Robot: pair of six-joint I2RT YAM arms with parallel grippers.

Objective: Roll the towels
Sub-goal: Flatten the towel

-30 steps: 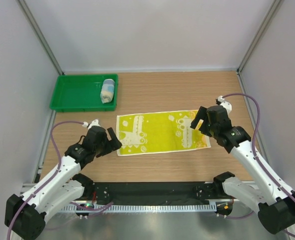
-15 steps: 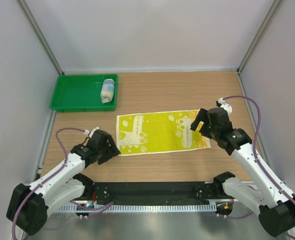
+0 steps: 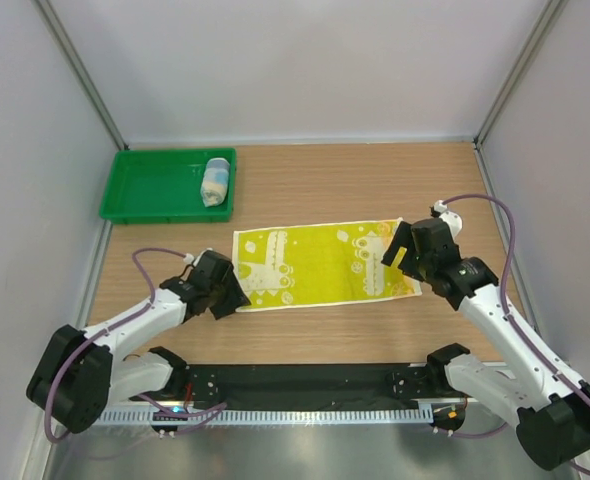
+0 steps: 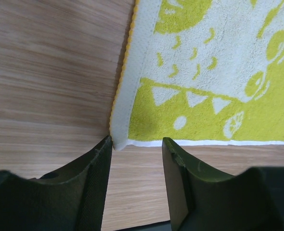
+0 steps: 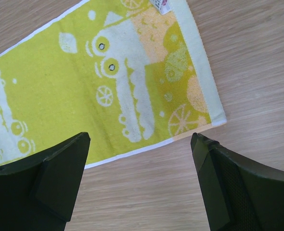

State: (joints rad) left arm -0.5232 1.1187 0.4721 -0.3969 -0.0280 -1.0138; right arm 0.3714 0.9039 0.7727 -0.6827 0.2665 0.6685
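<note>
1. While the left gripper [image 4: 135,142] is crouching low over the wooden table [image 3: 375,180], its jaws are standing partly apart with nothing between them. The finger [image 4: 91,173] on the left of the wrist view is just meeting the near left corner of the yellow-green towel [image 4: 204,86].
2. Over at the towel's other end, the right gripper [image 5: 139,137] is hanging above the near right corner with its jaws spread wide, holding nothing.
3. Between the two grippers, the yellow-green towel is lying flat and unrolled on the table, with its long side running left to right and its white prints facing up.
4. Along its left short end, a thin orange edge is showing.
5. At the far left of the table, a green tray [image 3: 145,190] is sitting, and the light blue and white towel [image 3: 215,181] is lying rolled up inside it, at its right end.
</note>
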